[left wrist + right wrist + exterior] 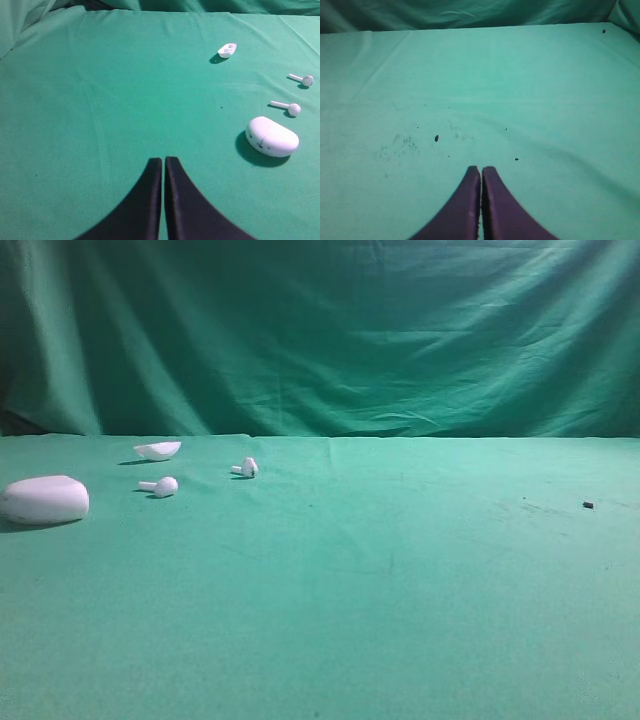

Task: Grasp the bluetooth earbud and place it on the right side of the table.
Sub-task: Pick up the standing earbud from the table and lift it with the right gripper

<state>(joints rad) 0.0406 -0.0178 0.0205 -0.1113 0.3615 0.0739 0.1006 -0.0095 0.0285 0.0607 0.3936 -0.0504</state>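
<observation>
No writing can be read on anything. Both grippers, left [163, 161] and right [480, 170], are seen clenched and empty above the green cloth table [380, 580]. Ahead and right of the left fingers [150, 185] lies the pebble-shaped case [272, 136]; just beyond it lie two stemmed white earbuds [292, 108] [306, 80], then a shallow shell [227, 49].
</observation>
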